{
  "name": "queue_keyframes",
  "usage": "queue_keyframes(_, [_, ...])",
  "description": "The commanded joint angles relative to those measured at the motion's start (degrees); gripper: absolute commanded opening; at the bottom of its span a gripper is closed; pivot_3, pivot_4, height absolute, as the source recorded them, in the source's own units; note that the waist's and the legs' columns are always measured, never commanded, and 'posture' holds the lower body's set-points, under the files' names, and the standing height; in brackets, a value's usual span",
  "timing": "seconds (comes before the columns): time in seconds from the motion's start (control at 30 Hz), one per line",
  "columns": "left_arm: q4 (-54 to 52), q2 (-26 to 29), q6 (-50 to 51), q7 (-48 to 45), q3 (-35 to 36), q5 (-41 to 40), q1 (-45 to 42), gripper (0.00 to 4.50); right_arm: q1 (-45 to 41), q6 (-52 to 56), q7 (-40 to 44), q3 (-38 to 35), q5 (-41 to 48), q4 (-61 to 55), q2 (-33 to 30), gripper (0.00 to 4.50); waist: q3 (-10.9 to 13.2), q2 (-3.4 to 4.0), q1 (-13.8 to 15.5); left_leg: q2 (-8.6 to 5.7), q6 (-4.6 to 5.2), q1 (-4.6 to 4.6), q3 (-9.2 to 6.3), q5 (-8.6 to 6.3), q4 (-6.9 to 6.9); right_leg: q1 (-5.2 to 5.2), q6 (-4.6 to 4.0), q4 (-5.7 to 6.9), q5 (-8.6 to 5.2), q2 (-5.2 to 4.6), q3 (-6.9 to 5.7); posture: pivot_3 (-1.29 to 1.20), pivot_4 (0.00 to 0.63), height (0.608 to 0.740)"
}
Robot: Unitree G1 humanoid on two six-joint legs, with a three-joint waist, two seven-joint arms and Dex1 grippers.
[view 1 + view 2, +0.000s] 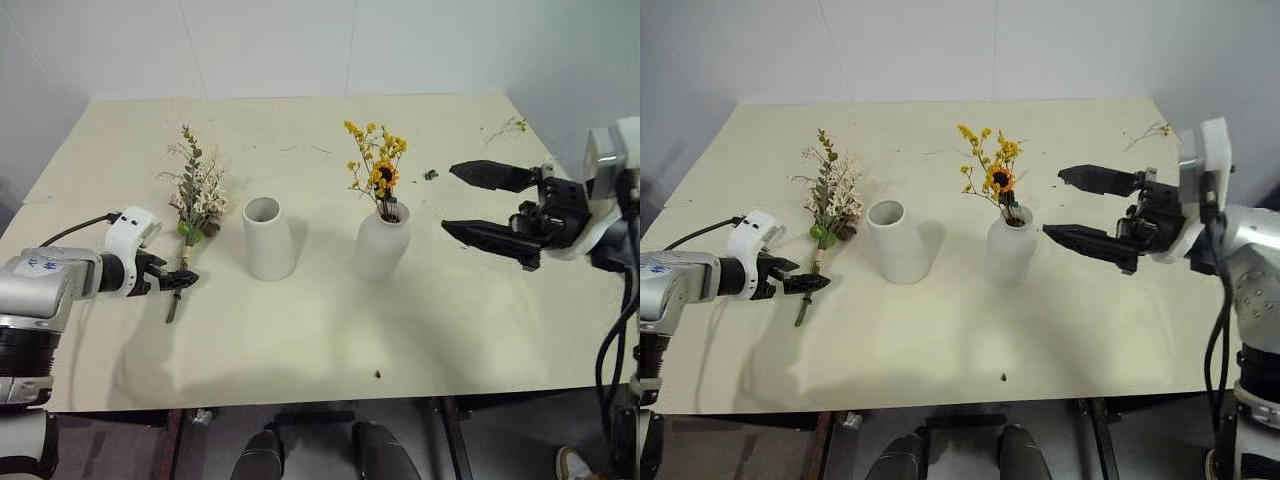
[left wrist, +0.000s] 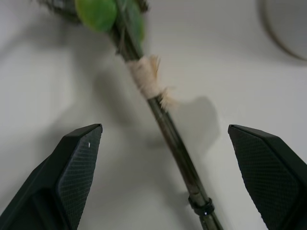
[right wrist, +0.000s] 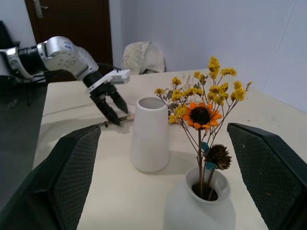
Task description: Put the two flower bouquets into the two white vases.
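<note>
The left wrist view cuts off the leafy bunch [image 1: 197, 190], showing little more than a green leaf, a pale wrap around the stem and the dark stem running between the fingers. That bunch lies flat on the bench [image 1: 420, 320], flower end away from the robot, stem end toward the front edge, just left of the wide-mouthed vase [image 1: 268, 238]. Pink roses are hard to make out in it; pale sprigs and grey-green leaves are plain. The yellow bunch [image 1: 376, 168] stands upright in the narrow-necked vase [image 1: 382, 243], its stems hidden inside below the neck. A small orange flower sits among the yellow ones.

The left end effector [image 1: 183, 280] reaches low over the bench, tilted down, its fingers spread wide on either side of the stem, not closed on it. The right end effector [image 1: 480, 204] hangs above the bench to the right of the narrow-necked vase, pointing toward it, fingers wide apart and empty.
</note>
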Motion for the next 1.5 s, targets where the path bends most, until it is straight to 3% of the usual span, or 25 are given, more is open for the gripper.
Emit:
queue_keyframes(0.03, [2.4, -1.5, 1.3, 1.5, -0.2, 1.3, -1.1, 4.50, 1.5, -2.1, -2.0, -1.0, 0.9, -4.4, 1.5, 4.47, 0.0, -0.01, 0.2, 0.00, 0.00, -0.01, 0.00, 0.00, 0.03, 0.00, 0.01, 0.02, 0.01, 0.00, 0.00, 0.00, 0.150, 0.740])
queue_keyframes(0.27, [10.9, -2.9, 0.2, -2.4, -5.5, 3.1, -6.3, 4.50, 1.6, -2.8, -2.5, 0.2, 0.5, -4.8, 2.6, 4.47, 0.0, 0.00, 0.8, -0.02, -0.02, 0.16, 0.00, 0.02, 0.33, 0.20, -0.04, 0.14, 0.10, 0.02, 0.00, 0.00, 0.150, 0.740])
queue_keyframes(0.73, [18.1, -1.1, -4.2, -10.3, -10.4, 8.3, -11.5, 0.38, 1.4, -4.3, -2.8, 0.7, 0.1, -4.0, 2.4, 4.50, 0.0, 0.01, 1.2, -0.02, -0.01, 0.12, 0.01, 0.01, 0.28, 0.22, 0.01, 0.00, 0.18, 0.02, 0.02, 0.00, 0.150, 0.740])
queue_keyframes(0.8, [19.4, -1.5, -5.7, -9.9, -9.9, 8.9, -12.4, 0.01, 1.4, -4.5, -2.8, 0.8, -0.1, -3.9, 2.3, 4.50, 0.0, 0.01, 1.2, -0.02, -0.01, 0.12, 0.01, 0.01, 0.27, 0.22, 0.01, -0.01, 0.18, 0.02, 0.02, 0.00, 0.150, 0.740])
queue_keyframes(0.97, [23.1, -5.1, -12.7, -4.2, -2.9, 7.9, -16.0, 0.01, 1.8, -4.2, -3.3, 0.0, -0.1, -4.3, 1.7, 4.50, 0.0, 0.00, 1.3, -0.01, -0.01, 0.10, -0.01, 0.01, 0.36, 0.21, 0.02, 0.08, 0.20, 0.02, 0.00, 0.00, 0.150, 0.740])
queue_keyframes(1.2, [24.2, -14.4, -40.6, -0.9, 15.4, -1.7, -17.6, 0.01, 3.2, -3.7, -4.9, -1.3, 0.1, -5.0, 0.9, 4.50, 0.0, -0.04, 1.4, -0.02, -0.01, -0.12, -0.02, 0.01, 0.49, 0.13, 0.12, -0.05, 0.28, -0.04, -0.03, 0.00, 0.150, 0.740])
queue_keyframes(1.3, [18.1, -20.5, -42.4, -3.5, 21.0, -10.6, -19.4, 0.01, 3.3, -3.8, -5.7, -1.3, -0.1, -4.8, 1.0, 4.50, 0.0, -0.04, 1.5, -0.06, 0.00, -0.16, -0.02, 0.00, 0.50, 0.12, 0.14, -0.07, 0.28, -0.07, -0.03, 0.00, 0.150, 0.740])
queue_keyframes(1.5, [7.1, -26.9, -33.0, -7.1, 21.4, -23.7, -21.1, 0.01, 3.3, -4.1, -7.2, -0.6, -0.4, -4.8, 1.9, 4.50, 0.0, -0.05, 1.3, -0.07, 0.01, -0.22, -0.02, -0.01, 0.61, 0.11, 0.20, -0.02, 0.31, -0.06, -0.03, 0.00, 0.150, 0.740])
